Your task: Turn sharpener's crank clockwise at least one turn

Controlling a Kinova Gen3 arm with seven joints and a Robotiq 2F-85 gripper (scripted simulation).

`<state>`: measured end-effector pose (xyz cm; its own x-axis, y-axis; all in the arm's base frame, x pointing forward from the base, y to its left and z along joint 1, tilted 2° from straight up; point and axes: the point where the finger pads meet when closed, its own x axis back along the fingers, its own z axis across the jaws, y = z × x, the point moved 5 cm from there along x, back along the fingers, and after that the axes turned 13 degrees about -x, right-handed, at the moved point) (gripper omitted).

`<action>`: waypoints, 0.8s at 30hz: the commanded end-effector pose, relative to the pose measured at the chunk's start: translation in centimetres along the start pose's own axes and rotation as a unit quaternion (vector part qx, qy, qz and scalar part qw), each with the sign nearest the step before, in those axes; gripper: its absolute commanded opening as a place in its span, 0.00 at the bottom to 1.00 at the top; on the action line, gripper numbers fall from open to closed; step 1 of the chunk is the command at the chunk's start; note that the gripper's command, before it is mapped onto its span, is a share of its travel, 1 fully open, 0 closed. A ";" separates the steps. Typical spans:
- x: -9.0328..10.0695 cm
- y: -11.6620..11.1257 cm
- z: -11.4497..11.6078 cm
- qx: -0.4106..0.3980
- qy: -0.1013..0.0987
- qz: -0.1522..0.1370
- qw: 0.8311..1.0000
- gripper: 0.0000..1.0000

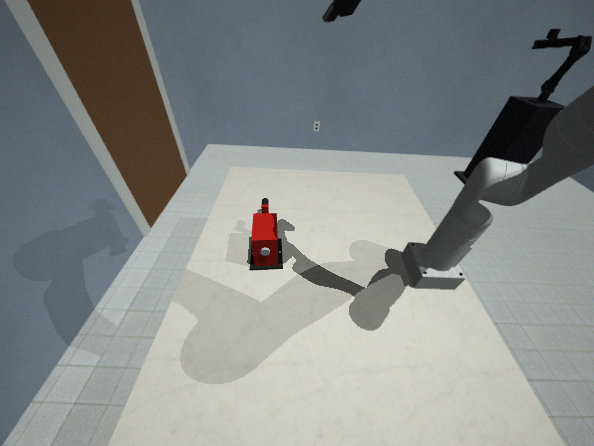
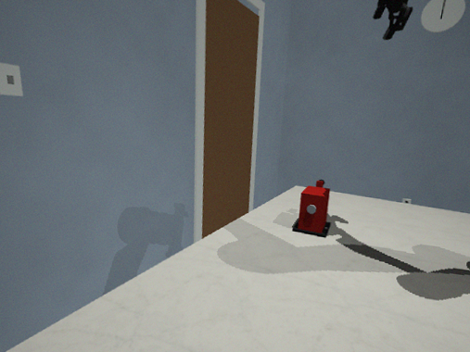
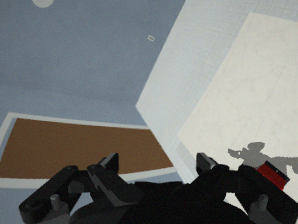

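The red pencil sharpener (image 1: 264,239) stands on its black base on the table, left of the middle. It also shows in the exterior view (image 2: 313,210) and at the right edge of the wrist view (image 3: 272,175). The crank's knob (image 1: 265,202) stands at the top, behind the far end of the body, and shows in the exterior view (image 2: 320,183) too. My gripper (image 1: 341,10) hangs high above the table, far from the sharpener. It is open and empty in the exterior view (image 2: 393,12) and in the wrist view (image 3: 156,163).
The arm's base (image 1: 434,270) is bolted to the table at the right. A black box with a camera stand (image 1: 520,130) stands behind it. A brown door (image 2: 225,121) is in the wall left of the table.
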<state>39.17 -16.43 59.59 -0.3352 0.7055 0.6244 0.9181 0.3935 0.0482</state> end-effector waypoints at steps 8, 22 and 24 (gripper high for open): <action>-0.7 -0.1 -0.4 0.007 0.001 0.004 1.000 1.00; -3.5 2.0 1.1 0.061 0.032 0.001 0.998 1.00; -3.5 2.0 1.1 0.061 0.032 0.001 0.998 1.00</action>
<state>41.66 -16.72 56.79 -0.3222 0.6682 0.6706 0.8875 0.4597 -0.0317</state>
